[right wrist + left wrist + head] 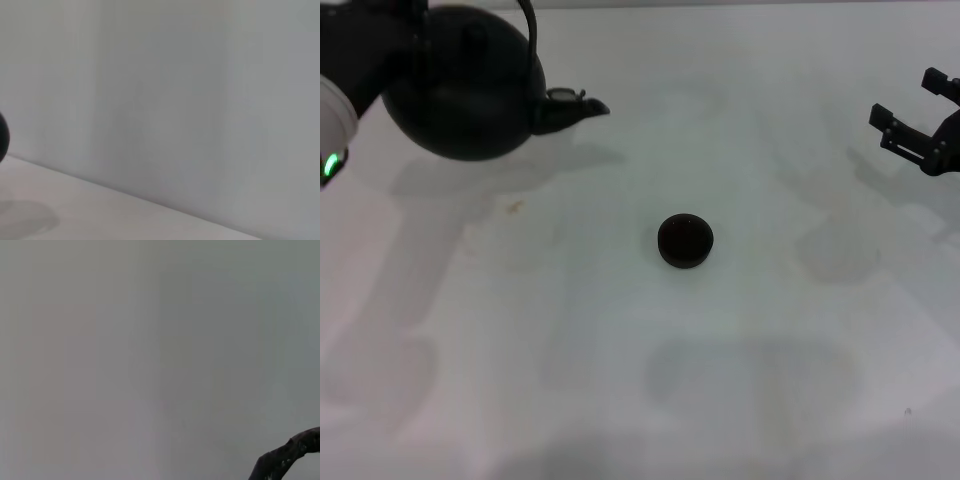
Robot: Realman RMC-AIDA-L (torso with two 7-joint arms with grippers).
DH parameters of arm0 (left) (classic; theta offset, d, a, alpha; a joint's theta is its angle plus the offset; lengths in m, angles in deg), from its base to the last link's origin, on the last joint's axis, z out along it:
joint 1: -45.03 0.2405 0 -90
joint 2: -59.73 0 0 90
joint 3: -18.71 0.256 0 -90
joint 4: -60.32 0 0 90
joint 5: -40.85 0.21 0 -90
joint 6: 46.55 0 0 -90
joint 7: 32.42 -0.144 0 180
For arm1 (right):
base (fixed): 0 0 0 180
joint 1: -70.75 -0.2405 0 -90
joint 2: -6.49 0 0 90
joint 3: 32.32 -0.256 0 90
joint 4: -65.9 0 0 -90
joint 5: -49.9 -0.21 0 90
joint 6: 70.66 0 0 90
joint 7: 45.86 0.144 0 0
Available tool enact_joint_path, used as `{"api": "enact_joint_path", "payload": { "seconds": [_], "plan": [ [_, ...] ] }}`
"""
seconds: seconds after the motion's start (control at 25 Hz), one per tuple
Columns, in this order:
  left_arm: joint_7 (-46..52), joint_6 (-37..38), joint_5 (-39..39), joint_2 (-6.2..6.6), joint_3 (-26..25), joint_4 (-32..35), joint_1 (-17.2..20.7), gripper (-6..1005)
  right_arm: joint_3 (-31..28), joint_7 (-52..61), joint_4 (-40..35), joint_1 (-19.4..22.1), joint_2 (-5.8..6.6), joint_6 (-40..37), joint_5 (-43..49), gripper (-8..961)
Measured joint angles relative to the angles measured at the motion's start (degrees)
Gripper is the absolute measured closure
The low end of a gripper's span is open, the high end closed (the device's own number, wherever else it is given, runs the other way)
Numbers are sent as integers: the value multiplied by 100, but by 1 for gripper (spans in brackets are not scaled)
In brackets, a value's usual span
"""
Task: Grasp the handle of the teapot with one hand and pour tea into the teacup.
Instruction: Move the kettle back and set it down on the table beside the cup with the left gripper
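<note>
The round black teapot point(465, 90) hangs above the table at the far left, its shadow lying on the surface below it. Its short spout point(575, 108) points right. The arched handle point(530, 35) rises out of the top of the head view, and a dark textured piece of the handle point(287, 457) shows in the left wrist view. My left arm point(350, 60) comes in over the pot and carries it by the handle; the grip itself is out of view. The small dark teacup point(685, 241) stands mid-table, right of and nearer than the spout. My right gripper point(912, 105) is open at the far right.
The white tabletop point(650, 380) stretches around the cup, with a faint brownish stain point(512, 206) left of it. A dark rounded edge point(2, 137) shows at the border of the right wrist view, before a plain wall.
</note>
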Motion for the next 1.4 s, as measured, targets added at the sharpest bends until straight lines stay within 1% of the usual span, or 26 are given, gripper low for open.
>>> {"api": "enact_joint_path", "payload": {
  "seconds": [0.16, 0.24, 0.28, 0.36, 0.48, 0.56, 0.64, 0.72, 0.76, 0.84, 0.92, 1.0, 1.04, 1.08, 1.16, 1.24, 1.32, 1.4],
  "plan": [
    [27, -681, -5, 3, 296, -513, 44, 882, 6, 7, 0, -9, 38, 0, 0, 93],
    [36, -717, -6, 7, 343, -590, 35, 882, 7, 16, 0, -25, 58, 0, 0, 93],
    [39, -623, -8, 10, 341, -574, 24, 882, 7, 20, 0, -35, 68, 0, 0, 93],
    [41, -249, -8, 15, 275, -435, -25, 882, 7, 23, 0, -58, 81, 0, 4, 93],
    [-12, 756, -10, 17, 68, -66, -193, 882, 7, 24, 0, -106, 101, 0, 13, 93],
    [-108, 1267, -10, 17, -47, 204, -275, 882, 6, 25, 0, -125, 105, -7, 40, 93],
    [-342, 1805, -81, 17, -210, 623, -304, 882, 4, 25, -5, -135, 106, -18, 56, 93],
    [-510, 2022, -206, 17, -338, 837, -295, 883, 5, 25, -6, -152, 106, -28, 58, 93],
    [-752, 2274, -453, 16, -527, 1069, -275, 883, 5, 25, -6, -159, 106, -29, 59, 93],
    [-1079, 2522, -857, 13, -787, 1335, -229, 883, 6, 25, -4, -172, 113, -30, 61, 93],
    [-1592, 2803, -1614, 14, -1179, 1594, -138, 883, 7, 25, -3, -175, 120, -31, 61, 93],
    [-2160, 3024, -2380, 9, -1571, 1696, -43, 883, 7, 25, -2, -176, 122, -39, 61, 93],
    [-2625, 3199, -3016, -3, -1859, 1686, 30, 883, 7, 25, -1, -176, 122, -45, 61, 93],
    [-2916, 3319, -3460, -11, -2017, 1654, 69, 883, 7, 25, 0, -176, 123, -57, 61, 93],
    [-3777, 3561, -4512, -26, -2345, 1458, 201, 884, 7, 25, 1, -178, 123, -78, 61, 93],
    [-4633, 3691, -5372, -36, -2534, 1118, 349, 884, 7, 26, 0, -184, 122, -86, 61, 93],
    [-5252, 3752, -5883, -41, -2576, 716, 416, 883, 7, 25, -2, -187, 117, -93, 62, 93],
    [-5735, 3876, -6250, -42, -2594, 249, 390, 883, 7, 25, -3, -186, 116, -95, 61, 93]
  ]
}}
